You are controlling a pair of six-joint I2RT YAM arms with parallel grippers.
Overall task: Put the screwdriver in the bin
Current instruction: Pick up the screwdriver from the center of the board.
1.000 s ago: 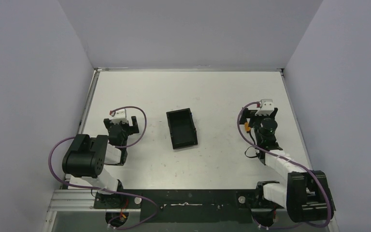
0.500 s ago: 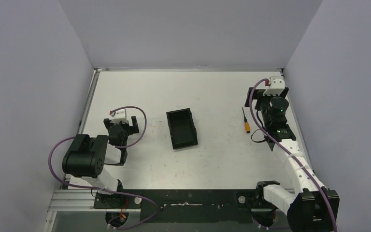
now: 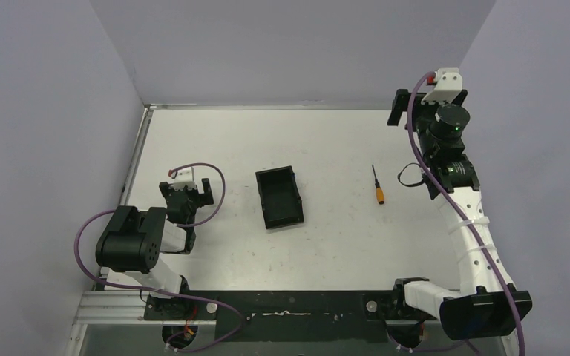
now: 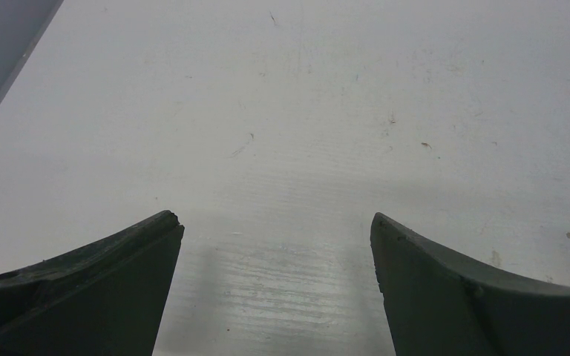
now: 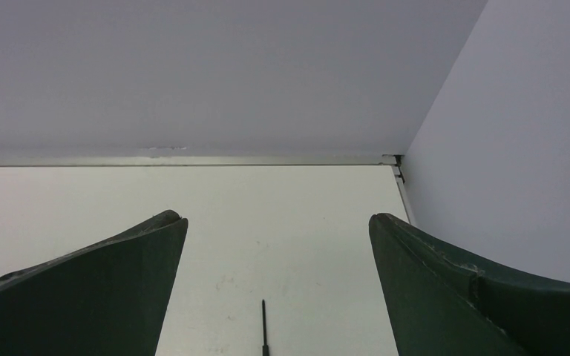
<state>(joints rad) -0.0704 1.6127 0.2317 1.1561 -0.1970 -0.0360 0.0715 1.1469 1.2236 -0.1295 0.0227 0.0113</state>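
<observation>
A white, scuffed counter (image 3: pixel 341 245) fills the middle of the frame, boxed by plain pale grey walls (image 3: pixel 289 44) at the top, left and right; the light looks even, perhaps from overhead

I see the screwdriver (image 3: pixel 378 187) lying flat on the white table (image 3: pixel 326 245), right of centre. It is small, with a short orange handle and a thin black shaft. The handle points toward the near edge and the tip toward the far wall, leaning slightly left. In the right wrist view only the black shaft (image 5: pixel 263 326) shows, at the bottom edge. The bin (image 3: pixel 280 199) sits upright near the table's middle, well apart from the screwdriver and to its left. It is a black rectangular open-top tray with low walls, its long side running far-to-near and its near end turned slightly right.
</observation>
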